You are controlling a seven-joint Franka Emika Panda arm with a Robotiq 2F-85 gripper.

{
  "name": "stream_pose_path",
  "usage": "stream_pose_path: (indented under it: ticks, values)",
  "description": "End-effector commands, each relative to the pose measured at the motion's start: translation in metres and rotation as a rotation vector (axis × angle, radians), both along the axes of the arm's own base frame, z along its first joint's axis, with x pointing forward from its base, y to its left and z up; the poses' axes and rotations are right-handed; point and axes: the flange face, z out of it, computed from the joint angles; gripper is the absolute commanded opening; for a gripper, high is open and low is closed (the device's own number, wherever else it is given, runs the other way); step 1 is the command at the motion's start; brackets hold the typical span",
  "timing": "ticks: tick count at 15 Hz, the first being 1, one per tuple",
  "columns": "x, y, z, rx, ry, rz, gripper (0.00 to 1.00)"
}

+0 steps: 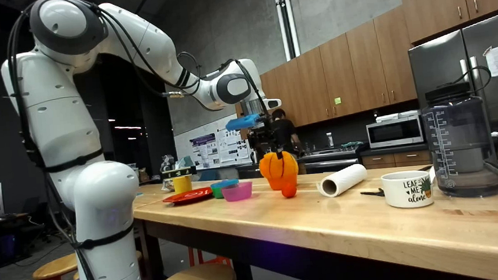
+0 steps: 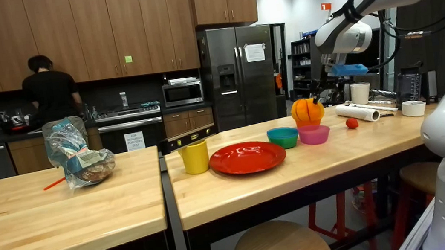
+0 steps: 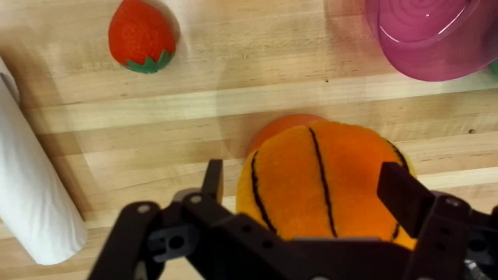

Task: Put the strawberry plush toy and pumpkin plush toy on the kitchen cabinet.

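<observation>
The pumpkin plush toy point(image 3: 323, 175) is round and orange with black lines. It sits on an orange bowl or cup point(image 2: 309, 123) on the pale wood counter top point(image 1: 328, 223), the kitchen cabinet. It shows in both exterior views point(image 1: 278, 165) point(image 2: 307, 109); its stem is hidden. My gripper point(image 3: 304, 175) is open above the pumpkin. In the wrist view the left finger stands apart from it and the right finger overlaps its side; contact cannot be told. The strawberry plush toy point(image 3: 141, 35), red with green leaves, lies on the counter, also in both exterior views point(image 1: 288, 190) point(image 2: 351, 123).
A pink bowl point(image 1: 238, 192), green bowl point(image 2: 283, 138), red plate point(image 2: 248, 158) and yellow mug point(image 2: 195, 158) with a level point(image 2: 188, 139) stand along the counter. A paper roll point(image 1: 343, 180), white mug point(image 1: 407, 189) and water bottle point(image 1: 461, 148) stand on the strawberry's other side.
</observation>
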Motion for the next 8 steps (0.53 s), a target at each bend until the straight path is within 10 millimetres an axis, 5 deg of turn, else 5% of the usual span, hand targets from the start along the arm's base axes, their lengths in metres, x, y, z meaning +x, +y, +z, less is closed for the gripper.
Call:
stream_pose_path:
  ticks: [1, 8]
  values:
    - [0.008, 0.005, -0.001, -0.017, -0.038, 0.067, 1.00]
    - [0.024, 0.015, -0.015, -0.031, -0.080, 0.115, 1.00]
